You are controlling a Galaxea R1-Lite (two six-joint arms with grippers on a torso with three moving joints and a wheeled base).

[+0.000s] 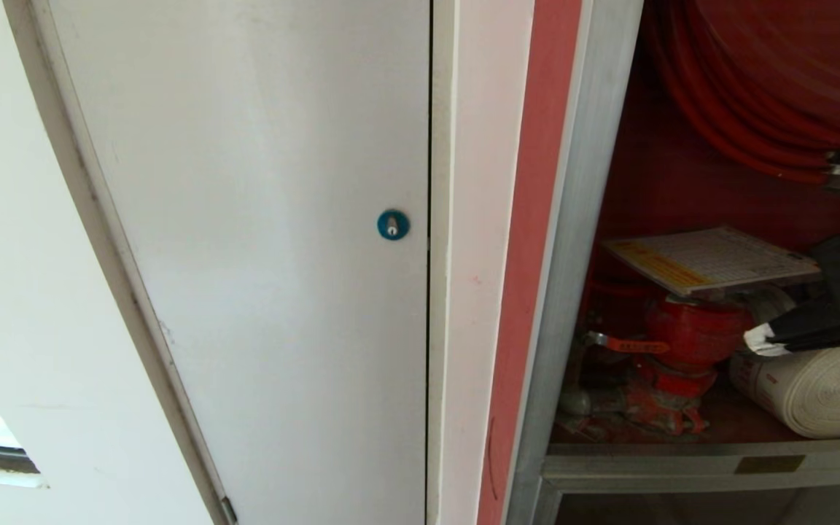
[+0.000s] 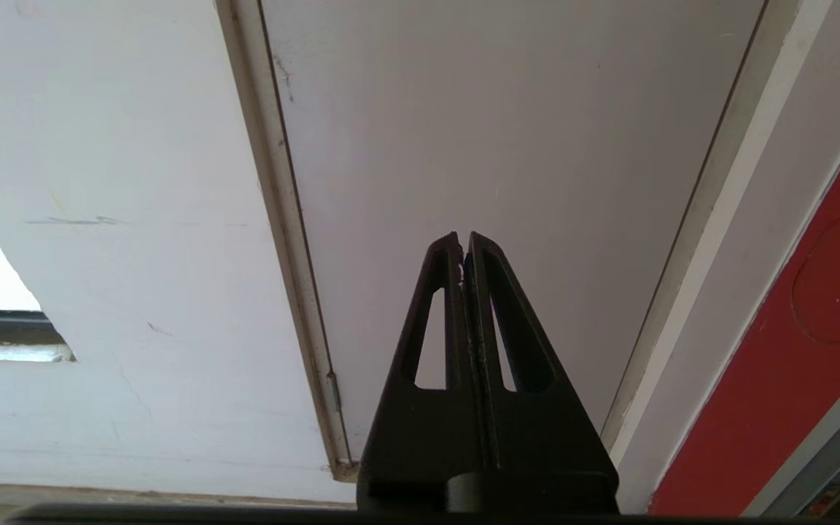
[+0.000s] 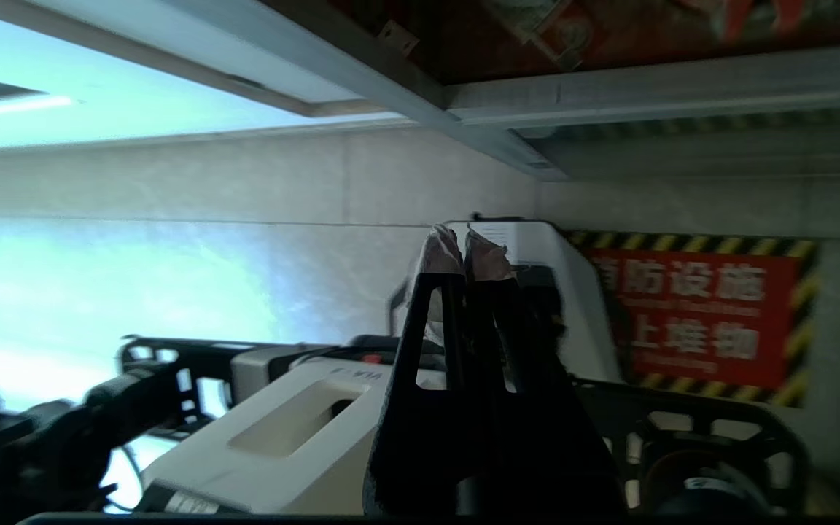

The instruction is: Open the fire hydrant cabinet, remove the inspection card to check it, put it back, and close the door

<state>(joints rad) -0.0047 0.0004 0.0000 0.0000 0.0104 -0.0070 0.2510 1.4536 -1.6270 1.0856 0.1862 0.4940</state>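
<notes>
The fire hydrant cabinet (image 1: pixel 580 219) stands open on the right of the head view, its red inside showing. The inspection card (image 1: pixel 712 259) lies flat on top of the red valve (image 1: pixel 690 335), with nothing holding it. My right gripper (image 1: pixel 759 340) reaches in from the right, just below the card and in front of the white rolled hose (image 1: pixel 814 386). In the right wrist view this gripper (image 3: pixel 461 244) is shut and empty, with its white-taped tips together. My left gripper (image 2: pixel 463 240) is shut and empty, parked facing the white panel. The white door is in view.
A plain white panel door with a blue round lock (image 1: pixel 393 224) fills the left of the head view. The red hose reel (image 1: pixel 748 87) hangs above the card. The right wrist view looks back at my own base (image 3: pixel 281 430) and a red floor sign (image 3: pixel 697 313).
</notes>
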